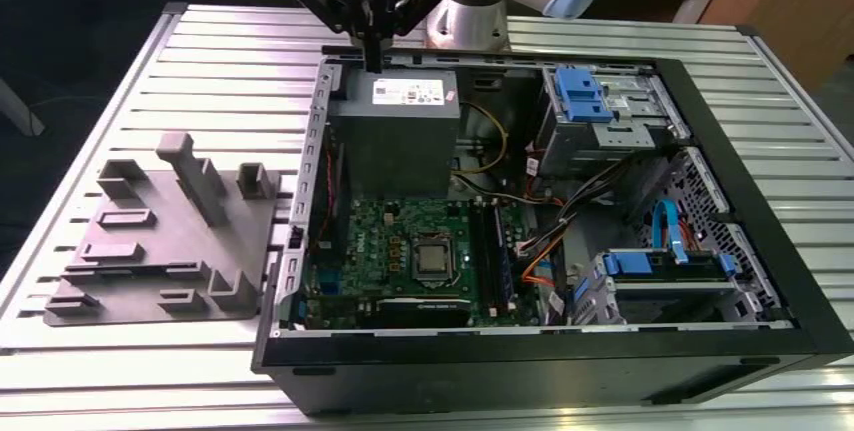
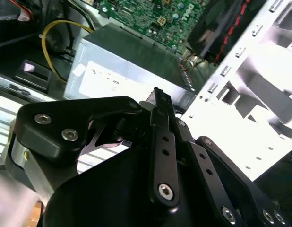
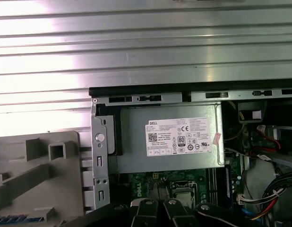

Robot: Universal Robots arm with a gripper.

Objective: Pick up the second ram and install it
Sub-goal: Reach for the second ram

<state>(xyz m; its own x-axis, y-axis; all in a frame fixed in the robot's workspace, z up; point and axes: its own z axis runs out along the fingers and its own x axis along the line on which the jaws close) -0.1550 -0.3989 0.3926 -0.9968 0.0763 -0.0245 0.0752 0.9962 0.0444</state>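
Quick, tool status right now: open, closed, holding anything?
Tool: closed, nothing visibly held, poised over the grey power supply at the case's edge.

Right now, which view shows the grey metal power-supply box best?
First wrist view: the grey metal power-supply box lies whole, label facing the camera. Exterior view shows it whole but slanted; second wrist view, partly behind the pincer.

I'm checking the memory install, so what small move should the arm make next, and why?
Probably shift the hand from above the grey power supply toward the grey tray where the ram lies. It hovers over that supply, well off that tray; it does not hold the ram.
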